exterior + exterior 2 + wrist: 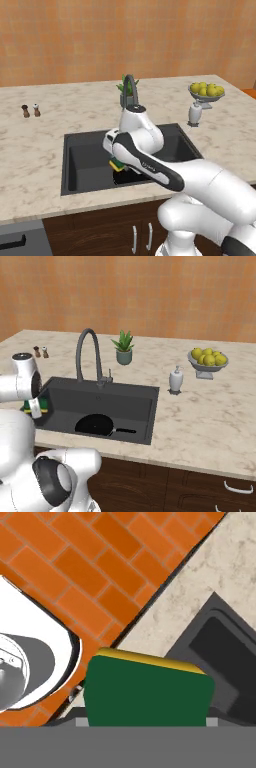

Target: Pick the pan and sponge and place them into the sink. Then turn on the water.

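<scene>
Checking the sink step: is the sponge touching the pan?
Apart. The right base view shows the sponge up at the sink's left edge, the pan lying on the bottom.

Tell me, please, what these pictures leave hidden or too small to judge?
- Gripper fingertips: in the hand view the sponge covers them.
- Pan: in the left base view the arm hides it.
- Sink drain: hidden by the arm and pan.
- Two small shakers: too small to identify.

Black pan [95, 424] lies flat on the sink [142, 390] floor, thin handle pointing right. Yellow sponge [150, 694] with green top is held up over the sink's left part. Dark grey arched faucet [88, 354] stands behind the basin.
</scene>
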Available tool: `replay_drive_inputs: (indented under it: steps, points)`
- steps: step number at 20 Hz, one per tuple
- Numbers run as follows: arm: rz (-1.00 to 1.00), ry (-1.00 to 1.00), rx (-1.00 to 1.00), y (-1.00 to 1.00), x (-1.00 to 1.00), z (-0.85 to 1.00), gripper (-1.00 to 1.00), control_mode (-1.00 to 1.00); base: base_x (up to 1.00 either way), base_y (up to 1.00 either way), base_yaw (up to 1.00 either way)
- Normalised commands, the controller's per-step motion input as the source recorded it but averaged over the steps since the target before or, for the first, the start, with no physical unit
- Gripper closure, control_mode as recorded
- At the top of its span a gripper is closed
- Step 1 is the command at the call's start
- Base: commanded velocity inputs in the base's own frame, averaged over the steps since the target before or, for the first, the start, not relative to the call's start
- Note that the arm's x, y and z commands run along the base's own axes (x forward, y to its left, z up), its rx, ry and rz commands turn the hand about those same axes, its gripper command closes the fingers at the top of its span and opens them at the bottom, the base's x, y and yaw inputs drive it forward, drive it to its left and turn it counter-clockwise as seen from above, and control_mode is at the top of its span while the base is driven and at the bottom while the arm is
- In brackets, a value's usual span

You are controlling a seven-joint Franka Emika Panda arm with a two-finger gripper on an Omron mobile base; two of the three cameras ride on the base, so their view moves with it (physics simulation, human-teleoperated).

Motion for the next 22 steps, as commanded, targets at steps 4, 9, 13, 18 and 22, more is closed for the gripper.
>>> replay_drive_inputs:
  steps: [4, 9, 13, 18, 22]
  points:
    - [-0.13, 0.00, 0.01, -0.90, -0.42, 0.70, 1.00, -1.00, 0.00, 0.00, 0.00]
    - [-0.09, -0.03, 0.00, -0.93, -0.20, 0.53, 1.00, -1.00, 0.00, 0.00, 0.00]
    - [-0.05, -0.04, 0.05, -0.93, 0.00, 0.28, 1.00, -1.00, 0.00, 0.00, 0.00]
    - [-0.07, -0.03, 0.09, -0.87, 0.00, 0.15, 1.00, -1.00, 0.00, 0.00, 0.00]
    - [-0.07, 0.00, 0.07, -0.57, 0.20, 0.04, 1.00, -1.00, 0.00, 0.00, 0.00]
